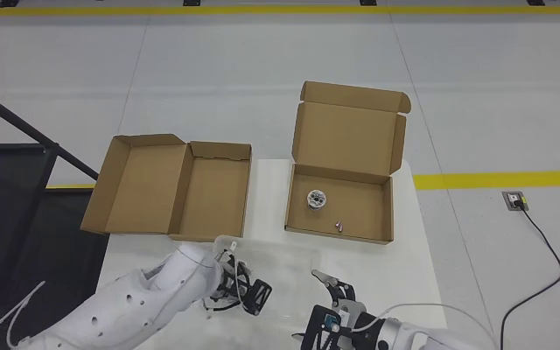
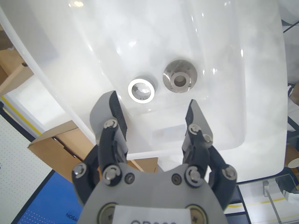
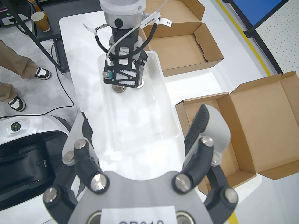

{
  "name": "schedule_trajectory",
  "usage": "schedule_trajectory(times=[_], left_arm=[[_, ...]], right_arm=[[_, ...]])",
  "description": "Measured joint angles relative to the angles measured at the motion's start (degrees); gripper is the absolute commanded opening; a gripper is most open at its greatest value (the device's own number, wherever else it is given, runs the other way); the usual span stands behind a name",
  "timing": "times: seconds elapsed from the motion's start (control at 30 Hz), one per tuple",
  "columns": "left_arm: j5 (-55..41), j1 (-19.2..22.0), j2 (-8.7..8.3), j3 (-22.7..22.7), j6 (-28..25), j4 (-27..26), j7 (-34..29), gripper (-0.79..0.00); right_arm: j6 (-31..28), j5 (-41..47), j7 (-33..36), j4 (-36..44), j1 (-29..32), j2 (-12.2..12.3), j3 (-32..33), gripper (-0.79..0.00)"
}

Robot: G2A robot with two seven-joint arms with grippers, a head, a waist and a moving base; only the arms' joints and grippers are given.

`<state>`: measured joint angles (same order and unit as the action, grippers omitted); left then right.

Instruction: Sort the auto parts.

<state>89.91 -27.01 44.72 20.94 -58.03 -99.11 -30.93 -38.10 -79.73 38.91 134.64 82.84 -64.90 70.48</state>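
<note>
Your left pincer point(image 2: 153, 99) hangs wide open and empty over the clear plastic tray point(image 2: 210, 36) on the white tabletop point(image 1: 267, 201). It's just above two shiny metal parts: a plain ring point(image 2: 141, 90) and, beside it, a flanged hub point(image 2: 179, 79) with small holes. Your right pincer point(image 3: 144, 115) is spread open too, holding nothing.

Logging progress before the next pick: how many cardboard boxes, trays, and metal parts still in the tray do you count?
Cardboard boxes: 2, left box and right box
Trays: 1, clear tray
Metal parts in tray: 2, ring and flanged hub
Total: 5
</note>
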Motion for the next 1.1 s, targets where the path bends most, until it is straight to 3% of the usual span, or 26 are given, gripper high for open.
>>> schedule_trajectory(times=[0.23,0.53,1.1], left_arm=[[0.65,1.29,1.86,-3.25,0.03,2.67,1.23,-0.200],[-1.29,5.64,4.10,-11.08,0.03,6.84,2.46,-0.225],[-3.91,4.50,4.75,-11.20,0.03,8.73,-1.60,-0.329]], right_arm=[[0.00,0.00,0.00,0.00,0.00,0.00,0.00,0.000],[0.00,0.00,0.00,0.00,0.00,0.00,0.00,0.000],[0.00,0.00,0.00,0.00,0.00,0.00,0.00,0.000]])
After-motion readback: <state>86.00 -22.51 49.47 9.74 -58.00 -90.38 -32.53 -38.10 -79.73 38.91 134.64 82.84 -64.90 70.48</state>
